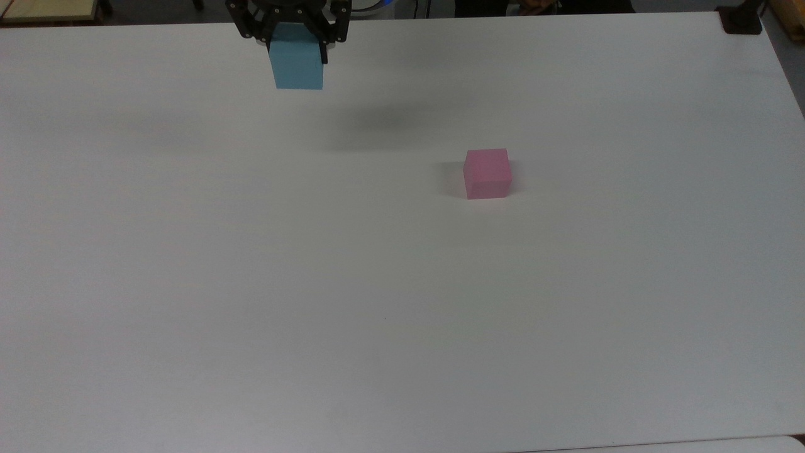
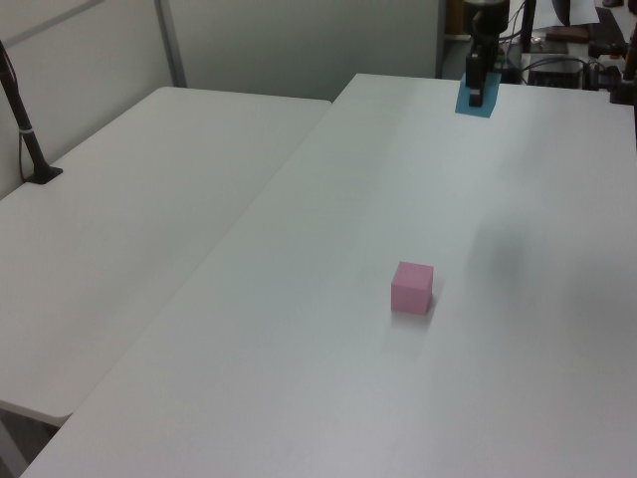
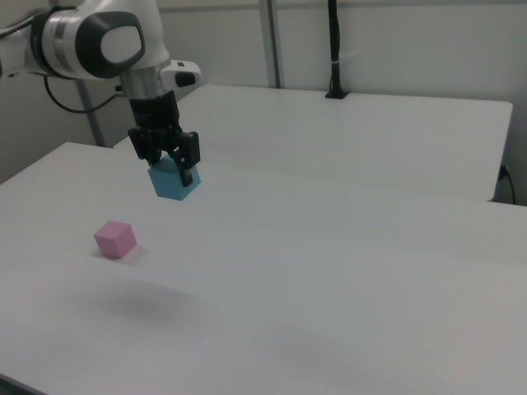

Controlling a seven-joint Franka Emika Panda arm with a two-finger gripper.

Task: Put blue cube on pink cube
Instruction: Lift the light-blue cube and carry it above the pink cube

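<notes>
Top view: black fingers point(image 1: 322, 44) clamp the matte blue cube point(image 1: 297, 65) aloft; the pink cube point(image 1: 487, 173) sits apart.

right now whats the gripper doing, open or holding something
Gripper: shut on the blue cube, held in the air above the table, apart from the pink cube.

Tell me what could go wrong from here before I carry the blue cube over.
1. The end effector holds the blue cube only by its upper part, so a fast move might let it slip or twist.
2. The pink cube sits loose on the table; lowering off-centre could nudge it aside.
3. Releasing from too high may make the blue cube bounce off.
</notes>
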